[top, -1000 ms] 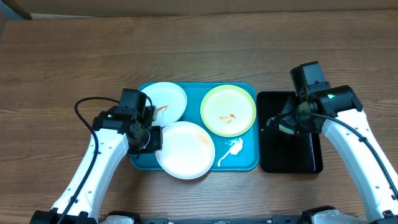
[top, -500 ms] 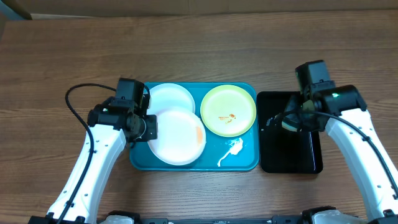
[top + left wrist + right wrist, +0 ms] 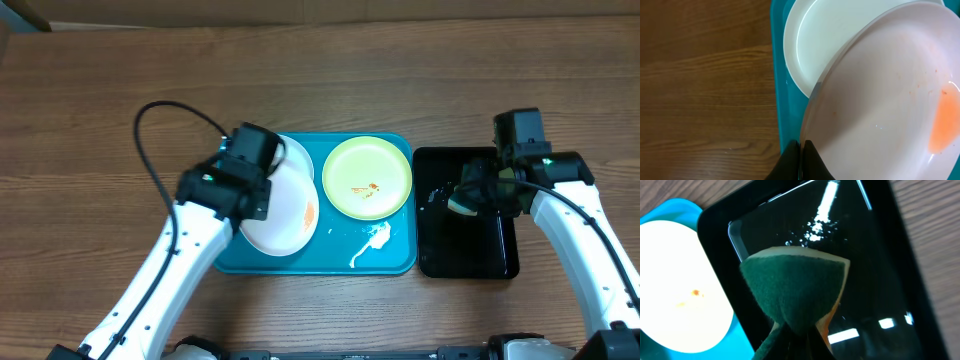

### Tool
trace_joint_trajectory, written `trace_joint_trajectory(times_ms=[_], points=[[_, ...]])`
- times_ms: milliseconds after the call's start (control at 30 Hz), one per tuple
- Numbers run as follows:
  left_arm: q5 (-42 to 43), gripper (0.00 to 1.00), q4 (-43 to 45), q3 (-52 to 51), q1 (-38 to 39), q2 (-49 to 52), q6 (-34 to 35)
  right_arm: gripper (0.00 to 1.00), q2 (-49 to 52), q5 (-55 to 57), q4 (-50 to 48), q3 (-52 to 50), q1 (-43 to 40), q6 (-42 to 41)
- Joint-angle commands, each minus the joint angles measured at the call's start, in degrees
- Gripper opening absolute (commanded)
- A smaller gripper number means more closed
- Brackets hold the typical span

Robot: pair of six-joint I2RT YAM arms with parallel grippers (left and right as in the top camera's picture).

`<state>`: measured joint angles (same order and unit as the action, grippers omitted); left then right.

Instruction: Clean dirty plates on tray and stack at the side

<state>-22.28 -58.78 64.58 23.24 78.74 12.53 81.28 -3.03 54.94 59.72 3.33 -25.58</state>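
Note:
My left gripper (image 3: 255, 200) (image 3: 801, 146) is shut on the rim of a white plate (image 3: 285, 220) (image 3: 880, 100) with an orange smear. It holds the plate tilted over the left half of the blue tray (image 3: 390, 258) (image 3: 776, 60). A second white plate (image 3: 303, 155) (image 3: 815, 45) lies partly under it at the tray's back left. The yellow-green plate (image 3: 367, 177) (image 3: 675, 285), with small orange smears, lies at the tray's back right. My right gripper (image 3: 482, 195) (image 3: 795, 337) is shut on a green and yellow sponge (image 3: 462, 205) (image 3: 795, 280) over the black tray.
The black glossy tray (image 3: 500, 255) (image 3: 880, 265) stands right of the blue tray, with wet specks on it. A white streak (image 3: 372, 243) lies on the blue tray's front right. Wooden table surrounds both trays.
My left gripper has lifted and tilted the smeared white plate and carried it back and slightly left, over the other white plate. My right gripper with the sponge shifted slightly down.

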Motion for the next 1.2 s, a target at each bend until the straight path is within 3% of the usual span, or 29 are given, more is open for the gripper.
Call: trace_joint_trajectory(times_ms=[0, 433, 700, 1000, 1167], points=[[-8.5, 0.04, 0.0, 1.5, 4.2, -1.3, 3.1, 0.04, 0.0, -10.3, -5.4, -4.4, -3.0, 2.1], [-26.3, 0.04, 0.9, 1.5, 16.5, -1.3, 4.4, 0.04, 0.0, -34.7, -34.0, -25.3, -13.9, 0.3], [-31.4, 0.04, 1.0, 1.5, 21.9, -1.2, 2.7, 0.04, 0.0, -33.7, -42.8, -34.6, -18.4, -1.6], [-33.7, 0.04, 0.5, 1.5, 24.5, -1.2, 2.0, 0.04, 0.0, -11.9, -38.0, -38.8, -19.2, -12.1], [-33.6, 0.04, 0.4, 1.5, 24.5, -1.2, 2.0, 0.04, 0.0, -19.0, -40.3, -38.6, -19.2, -8.0]])
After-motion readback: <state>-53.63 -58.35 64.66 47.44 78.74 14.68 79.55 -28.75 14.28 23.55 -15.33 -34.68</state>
